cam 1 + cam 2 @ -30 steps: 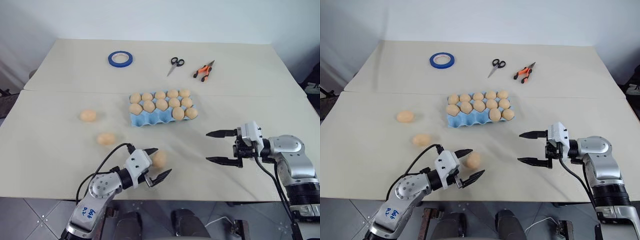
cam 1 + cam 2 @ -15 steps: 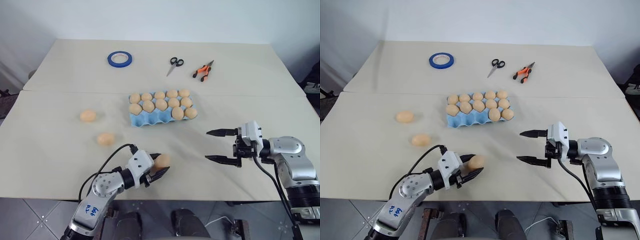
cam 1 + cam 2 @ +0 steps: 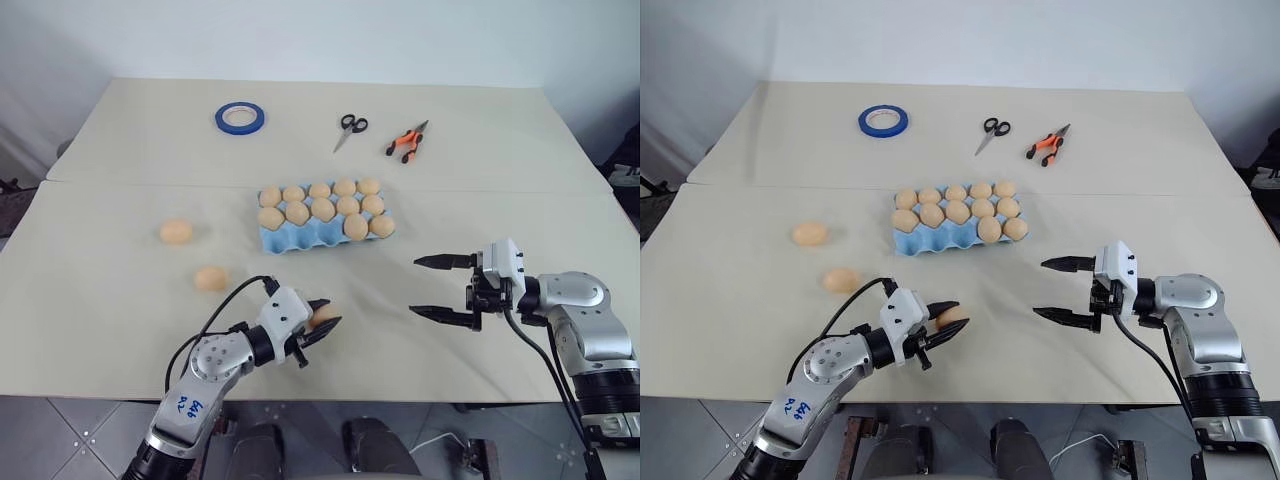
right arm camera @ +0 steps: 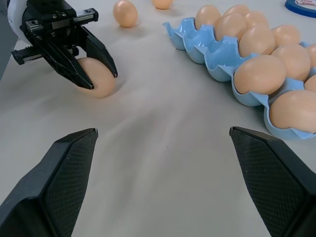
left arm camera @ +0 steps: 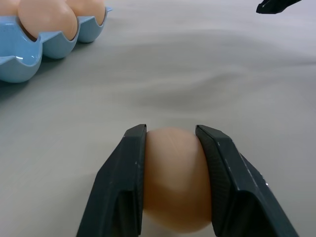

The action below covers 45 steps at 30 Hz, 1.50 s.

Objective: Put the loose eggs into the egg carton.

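Note:
My left gripper [image 3: 328,313] is shut on a loose egg [image 3: 318,316] that rests on the table near its front edge; in the left wrist view both black fingers [image 5: 123,182] press the egg's [image 5: 175,177] sides. Two more loose eggs [image 3: 176,231] [image 3: 211,278] lie to the left. The light blue egg carton [image 3: 300,241] sits mid-table holding several eggs, with its near-left cups empty. My right gripper [image 3: 416,286] hovers open to the right, pointing left toward the held egg [image 4: 96,76], nothing between its fingers.
At the back of the table lie a blue tape roll [image 3: 240,117], black-handled scissors [image 3: 350,127] and orange-handled pliers [image 3: 407,141]. A seam runs across the table behind the carton. Bare tabletop lies between my two grippers.
My left gripper's fingers have closed from wide open onto the egg in front of it. The right gripper has stayed where it was, open.

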{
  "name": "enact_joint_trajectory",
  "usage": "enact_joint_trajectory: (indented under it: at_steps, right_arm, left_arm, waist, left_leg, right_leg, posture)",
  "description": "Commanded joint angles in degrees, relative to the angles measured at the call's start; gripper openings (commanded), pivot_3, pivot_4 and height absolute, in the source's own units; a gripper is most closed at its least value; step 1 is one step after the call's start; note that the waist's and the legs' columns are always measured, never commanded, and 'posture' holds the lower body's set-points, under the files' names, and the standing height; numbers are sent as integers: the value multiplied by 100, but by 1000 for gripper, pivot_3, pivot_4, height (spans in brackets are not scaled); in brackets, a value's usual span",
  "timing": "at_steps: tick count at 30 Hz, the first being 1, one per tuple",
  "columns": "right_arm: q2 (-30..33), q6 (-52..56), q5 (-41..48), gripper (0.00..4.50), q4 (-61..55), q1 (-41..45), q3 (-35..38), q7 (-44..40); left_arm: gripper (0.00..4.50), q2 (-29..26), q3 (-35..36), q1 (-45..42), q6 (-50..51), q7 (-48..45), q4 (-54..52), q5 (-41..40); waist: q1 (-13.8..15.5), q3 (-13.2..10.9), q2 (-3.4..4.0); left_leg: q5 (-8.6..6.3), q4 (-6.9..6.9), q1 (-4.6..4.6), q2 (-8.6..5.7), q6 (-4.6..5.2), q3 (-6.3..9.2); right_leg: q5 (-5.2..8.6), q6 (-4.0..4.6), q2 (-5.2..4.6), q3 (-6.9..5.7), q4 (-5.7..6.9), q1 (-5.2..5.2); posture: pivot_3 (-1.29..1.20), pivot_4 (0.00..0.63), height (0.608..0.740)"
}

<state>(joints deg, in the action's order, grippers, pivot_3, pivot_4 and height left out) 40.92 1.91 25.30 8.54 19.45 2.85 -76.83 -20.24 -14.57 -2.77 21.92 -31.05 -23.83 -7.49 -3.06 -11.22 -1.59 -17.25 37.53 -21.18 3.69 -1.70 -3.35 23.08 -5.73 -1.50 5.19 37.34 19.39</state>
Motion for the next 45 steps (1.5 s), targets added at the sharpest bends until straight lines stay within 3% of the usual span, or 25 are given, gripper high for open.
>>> enact_joint_trajectory:
  at_steps: [1,7,11,15,22,31,40,45]
  right_arm:
    - [43,-44,107,4500,-167,40,214,40]
    - [17,-54,101,4500,-141,66,207,81]
    - [-2,-57,96,4500,-106,104,195,114]
    - [-35,-80,88,4500,-68,142,180,142]
    - [-14,19,322,4500,-313,-38,263,38]
    - [12,-21,253,4500,-457,-260,399,183]
    - [8,-23,244,4500,-635,-478,465,348]
    - [1,-36,227,4500,-590,-438,439,398]
  left_arm:
    - [1299,-20,-86,46,61,-10,-58,21]
    - [1299,317,255,-218,159,226,-250,-278]
    - [1299,906,881,-886,815,718,-357,-859]
    - [1299,1104,1096,-1461,976,1007,-185,-894]
    - [1299,1500,995,-2544,468,1737,1141,-240]
    - [1299,1598,813,-3262,-782,1505,3117,160]
    - [1299,1576,751,-3452,-1255,961,3529,86]
    - [2751,1527,756,-3364,-1098,979,3317,160]
  waist:
    - [0,0,0]
    - [3,0,0]
    - [34,0,-1]
    - [48,0,-1]
    - [135,0,-1]
    - [149,-1,-2]
    - [150,-1,-2]
    - [147,-1,-2]
  left_leg:
    - [0,0,0,0,0,0]
    - [1,2,0,0,0,0]
    - [1,10,-4,0,1,4]
    - [13,14,-5,-2,-20,1]
    - [15,23,-8,-3,-24,-8]
    - [15,31,-11,-2,-24,-24]
    - [15,30,-10,-1,-25,-36]
    - [15,33,-10,-1,-24,-36]
  right_leg:
    - [0,0,0,0,0,0]
    - [0,-1,0,0,2,0]
    - [-2,-4,1,-4,6,1]
    - [-5,-9,1,-3,5,0]
    - [-9,-18,4,4,2,4]
    - [-13,-25,2,8,6,14]
    - [-14,-27,3,5,10,22]
    - [-15,-28,2,7,10,20]
  posture:
    - [0,150,740]
    - [0,150,740]
    - [0,150,740]
    - [0,150,740]
    - [0,150,740]
    - [0,150,740]
    - [0,150,740]
    - [0,150,740]
